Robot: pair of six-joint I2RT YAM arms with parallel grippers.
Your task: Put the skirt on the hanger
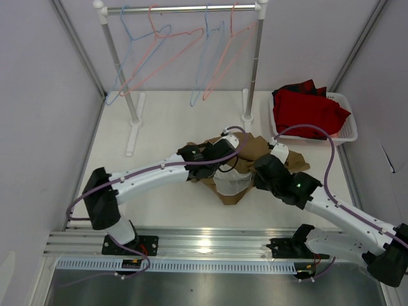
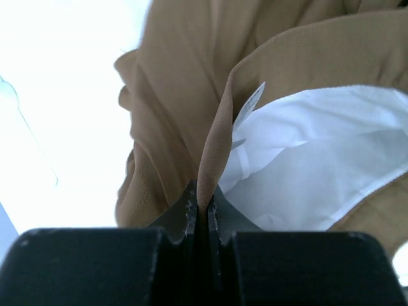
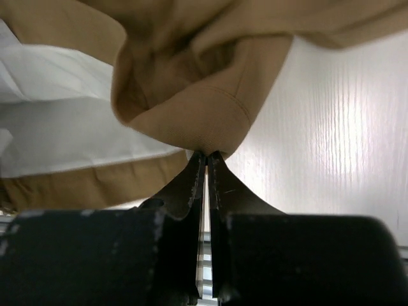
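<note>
I had my left pincer point(image 2: 203, 207) and my right pincer point(image 3: 205, 156) each shut tight on an edge of the skirt point(image 1: 254, 148), which they held up over the table point(image 1: 166, 121), while the hanger point(image 1: 167, 60) hung far off on the rail point(image 1: 185, 9), not yet used.

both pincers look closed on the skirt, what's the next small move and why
Probably a quick move of both arms. The left pincer is shut on a tan fold of the skirt, the right pincer nips another fold by its very tips, and the cloth hangs from them over the table.
</note>
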